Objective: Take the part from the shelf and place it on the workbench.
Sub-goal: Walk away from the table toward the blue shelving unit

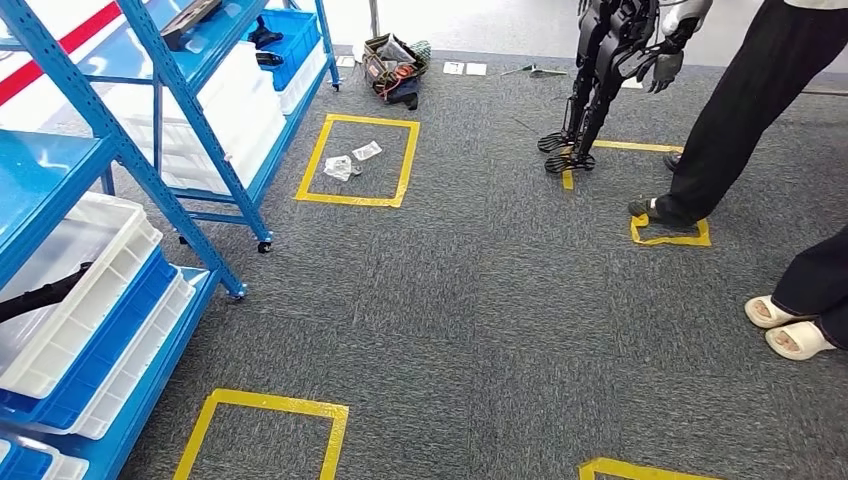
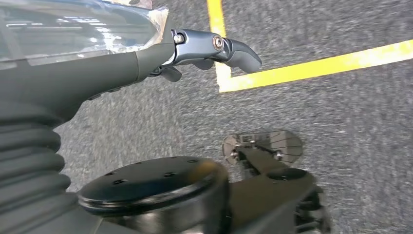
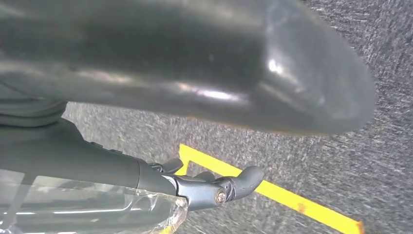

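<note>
While the blue shelf (image 1: 150, 160) stands nearby, both hands hang empty with fingers loosely apart: left hand (image 2: 204, 51), right hand (image 3: 209, 187); nothing is fetched yet.

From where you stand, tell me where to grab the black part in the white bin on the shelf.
Probably best to take the black part by its slim end, which points toward the aisle inside the white bin. Come from the open aisle side, slightly above: the blue shelf overhead blocks a straight-down reach.
</note>
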`<action>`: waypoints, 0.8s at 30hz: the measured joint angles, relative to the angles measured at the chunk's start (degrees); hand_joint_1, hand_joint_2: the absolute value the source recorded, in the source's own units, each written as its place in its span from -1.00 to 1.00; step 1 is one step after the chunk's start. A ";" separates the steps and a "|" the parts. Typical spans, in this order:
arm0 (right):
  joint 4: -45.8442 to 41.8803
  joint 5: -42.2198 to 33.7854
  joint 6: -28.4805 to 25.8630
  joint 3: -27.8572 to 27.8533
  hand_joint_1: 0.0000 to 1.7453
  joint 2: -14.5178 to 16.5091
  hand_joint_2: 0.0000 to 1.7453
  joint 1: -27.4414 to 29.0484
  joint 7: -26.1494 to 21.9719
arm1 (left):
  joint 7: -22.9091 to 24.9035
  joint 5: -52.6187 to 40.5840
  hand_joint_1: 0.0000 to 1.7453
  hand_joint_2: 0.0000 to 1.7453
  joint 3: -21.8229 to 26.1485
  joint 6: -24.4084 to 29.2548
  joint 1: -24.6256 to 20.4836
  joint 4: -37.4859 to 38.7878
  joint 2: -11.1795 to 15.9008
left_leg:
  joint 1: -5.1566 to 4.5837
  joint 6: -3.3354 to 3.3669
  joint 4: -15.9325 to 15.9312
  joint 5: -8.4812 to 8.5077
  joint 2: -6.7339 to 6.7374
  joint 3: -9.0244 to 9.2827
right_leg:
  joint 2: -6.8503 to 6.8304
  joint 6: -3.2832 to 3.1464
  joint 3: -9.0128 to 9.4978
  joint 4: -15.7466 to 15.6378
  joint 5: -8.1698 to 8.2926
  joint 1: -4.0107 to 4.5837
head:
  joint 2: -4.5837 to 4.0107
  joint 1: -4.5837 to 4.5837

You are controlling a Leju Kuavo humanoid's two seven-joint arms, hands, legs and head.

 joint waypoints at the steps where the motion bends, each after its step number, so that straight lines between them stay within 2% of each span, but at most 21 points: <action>1: -0.10 0.04 0.03 0.02 -1.00 0.06 -1.00 0.02 0.02 | -0.03 0.08 -1.00 -1.00 0.07 0.01 0.06 0.07 -0.01 | -0.09 -0.19 1.92 -1.24 1.68 -0.89 | -0.77 -0.42 -0.02 -0.08 0.06 -0.07 | 0.00 -0.22; 2: -0.18 0.09 0.10 0.02 -1.00 0.09 -1.00 0.09 0.05 | -0.06 0.14 -1.00 -1.00 0.13 0.01 0.03 0.09 -0.03 | -0.17 -0.33 5.00 -3.04 3.62 -2.30 | -1.60 -0.74 -0.06 -0.10 0.04 0.01 | 0.00 -0.43; 3: -0.23 0.18 0.22 0.03 -1.00 0.08 -1.00 0.20 0.13 | -0.10 0.18 -1.00 -1.00 0.20 0.02 -0.04 0.09 -0.08 | -0.19 -0.45 9.03 -5.07 4.85 -4.18 | -2.53 -1.04 -0.12 -0.09 -0.02 0.17 | 0.00 -0.63; 4: -0.25 0.29 0.40 0.03 -1.00 0.03 -1.00 0.29 0.28 | -0.14 0.21 -1.00 -1.00 0.29 0.02 -0.06 0.09 -0.11 | -0.15 -0.52 12.86 -6.65 5.37 -5.96 | -3.52 -1.18 -0.16 -0.09 -0.09 0.35 | 0.00 -0.65; 5: -0.30 0.46 0.65 0.03 -1.00 -0.01 -1.00 0.35 0.45 | -0.17 0.24 -1.00 -1.00 0.38 0.03 0.02 0.09 -0.16 | -0.13 -0.53 15.36 -7.35 5.61 -7.07 | -4.46 -1.28 -0.17 -0.08 -0.16 0.48 | 0.00 -0.65; 6: -0.38 0.68 0.94 0.03 -1.00 -0.03 -1.00 0.34 0.64 | -0.21 0.28 -1.00 -1.00 0.45 0.05 0.16 0.10 -0.21 | -0.11 -0.47 15.74 -6.96 5.79 -7.07 | -5.33 -1.37 -0.11 -0.07 -0.24 0.60 | 0.00 -0.66; 7: -0.48 0.86 1.20 0.04 -1.00 -0.01 -1.00 0.29 0.80 | -0.26 0.31 -1.00 -1.00 0.50 0.09 0.29 0.10 -0.22 | -0.14 -0.30 13.61 -5.52 6.11 -5.79 | -6.10 -1.46 0.02 -0.07 -0.32 0.69 | 0.00 -0.65; 8: -0.60 1.03 1.44 0.06 -1.00 0.03 -1.00 0.22 0.91 | -0.33 0.32 -1.00 -1.00 0.54 0.14 0.34 0.11 -0.22 | -0.23 0.02 9.78 -3.59 6.85 -3.64 | -6.78 -1.55 0.19 -0.08 -0.42 0.77 | 0.00 -0.66; 9: -0.71 1.16 1.65 0.08 -1.00 0.07 -1.00 0.16 0.99 | -0.40 0.32 -1.00 -1.00 0.57 0.17 0.31 0.11 -0.22 | -0.53 0.43 5.66 -2.18 8.49 -1.34 | -7.41 -1.57 0.35 -0.07 -0.54 0.87 | 0.00 -0.65; 10: -0.78 1.21 1.80 0.10 -1.00 0.09 -1.00 0.12 1.03 | -0.48 0.32 -1.00 -1.00 0.63 0.20 0.20 0.11 -0.22 | -0.90 0.84 2.38 -1.27 9.96 0.39 | -8.01 -1.48 0.45 -0.05 -0.69 1.11 | 0.00 -0.63; 11: -0.85 1.25 1.95 0.11 -1.00 0.10 -1.00 0.09 1.05 | -0.54 0.29 -1.00 -1.00 0.68 0.21 0.09 0.11 -0.23 | -1.29 1.18 0.47 -0.98 11.08 1.34 | -8.59 -1.33 0.53 -0.03 -0.83 1.31 | 0.00 -0.62; 12: -0.90 1.26 2.12 0.11 -1.00 0.11 -1.00 0.07 1.07 | -0.57 0.27 -1.00 -1.00 0.72 0.21 0.04 0.12 -0.24 | -1.66 1.41 -0.19 -1.18 11.53 1.55 | -9.24 -1.12 0.61 -0.07 -0.95 1.45 | 0.00 -0.59; 14: -1.09 1.22 2.39 0.11 -1.00 0.16 -1.00 0.03 1.11 | -0.60 0.23 -1.00 -1.00 0.77 0.23 0.17 0.17 -0.26 | -1.64 1.86 -0.74 -0.90 9.95 1.62 | -10.35 -0.65 0.90 -0.11 -1.26 1.59 | 0.00 -0.62; 15: -1.21 1.19 2.52 0.11 -1.00 0.16 -1.00 0.03 1.13 | -0.59 0.19 -1.00 -1.00 0.78 0.25 0.25 0.20 -0.27 | -1.44 2.11 -1.15 -0.67 9.15 1.83 | -9.55 -0.40 0.87 0.31 -1.61 1.53 | 0.00 -0.57; 16: -1.31 1.15 2.60 0.11 -1.00 0.17 -1.00 0.02 1.14 | -0.58 0.13 -1.00 -1.00 0.79 0.26 0.21 0.24 -0.31 | -1.18 2.37 -1.56 -0.41 8.33 2.05 | -8.03 -0.26 0.34 1.69 -2.40 1.49 | 0.00 -0.50; 18: -1.39 1.09 2.82 0.11 -1.00 0.08 -1.00 0.16 1.16 | -0.56 -0.10 -1.00 -1.00 0.81 0.26 -0.12 0.26 -0.47 | -0.91 2.73 -1.88 -0.07 6.69 2.15 | -4.30 -0.33 -2.43 7.53 -4.90 1.20 | 0.00 -0.18; 20: -1.39 1.05 3.03 0.11 -1.00 -0.05 -1.00 0.56 1.24 | -0.51 -0.28 -1.00 -1.00 0.81 0.22 -0.33 0.27 -0.67 | -0.83 2.90 -1.83 0.07 4.77 2.02 | -3.07 -0.25 -5.61 13.64 -6.72 0.95 | 0.00 0.02; 21: -1.39 1.05 3.08 0.10 -1.00 -0.13 -1.00 0.76 1.29 | -0.46 -0.32 -1.00 -1.00 0.80 0.21 -0.29 0.28 -0.74 | -0.77 2.90 -1.78 0.10 3.80 2.02 | -2.84 0.11 -6.21 14.46 -6.49 0.80 | 0.00 0.03; 22: -1.39 1.05 3.09 0.10 -1.00 -0.18 -1.00 0.85 1.33 | -0.38 -0.37 -1.00 -1.00 0.80 0.21 -0.21 0.28 -0.75 | -0.65 2.81 -1.68 0.10 2.92 2.05 | -2.62 0.69 -5.75 12.97 -5.33 0.62 | 0.00 0.03; 23: -1.39 1.05 3.12 0.09 -1.00 -0.22 -1.00 0.86 1.36 | -0.29 -0.44 -1.00 -1.00 0.80 0.21 -0.16 0.29 -0.76 | -0.49 2.62 -1.51 0.06 2.09 2.07 | -2.07 1.41 -4.48 9.74 -3.58 0.36 | 0.00 0.03; 24: -1.39 1.05 3.21 0.09 -1.00 -0.22 -1.00 0.85 1.38 | -0.22 -0.55 -1.00 -1.00 0.80 0.21 -0.16 0.29 -0.75 | -0.35 2.32 -1.27 -0.02 1.31 1.95 | -0.59 2.08 -2.96 6.10 -2.07 -0.01 | 0.00 0.08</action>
